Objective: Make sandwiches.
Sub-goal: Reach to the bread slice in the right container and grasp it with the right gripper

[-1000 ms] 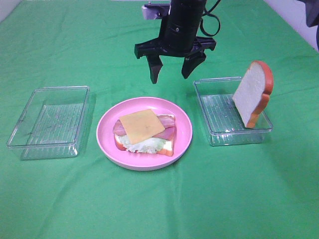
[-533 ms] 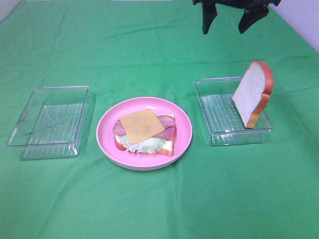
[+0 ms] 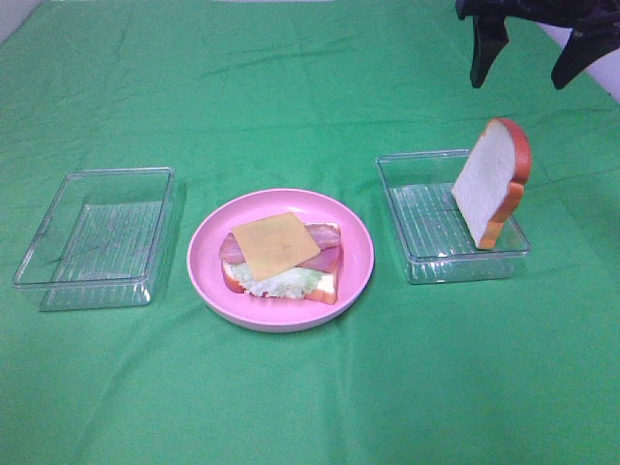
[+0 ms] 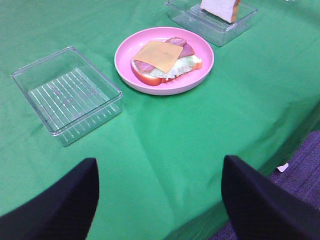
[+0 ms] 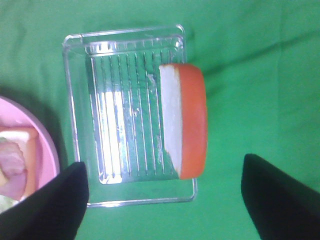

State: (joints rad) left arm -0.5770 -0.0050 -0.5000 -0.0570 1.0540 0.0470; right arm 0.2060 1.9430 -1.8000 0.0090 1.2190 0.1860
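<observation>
An open sandwich [image 3: 281, 257] lies on the round pink plate [image 3: 354, 232]: bottom bread, lettuce, bacon and a yellow cheese slice [image 3: 274, 243] on top. It also shows in the left wrist view as the same sandwich [image 4: 165, 60]. A single bread slice [image 3: 494, 184] stands on edge at the right side of the right clear tray [image 3: 417, 218]. My right gripper [image 3: 533, 58] hangs open and empty high above that tray. In its own view the right gripper [image 5: 162, 200] looks down on the bread slice [image 5: 182, 120]. My left gripper [image 4: 160, 200] is open and empty near the table's front edge.
An empty clear tray [image 3: 97, 232] sits left of the plate, also seen as the tray [image 4: 67, 95] from the left wrist. Green cloth covers the table. The table edge and floor [image 4: 295, 165] appear close to the left gripper.
My right gripper has swung from behind the plate to the right and upward, ending over the right tray with its jaws slightly wider. The food and trays have not moved.
</observation>
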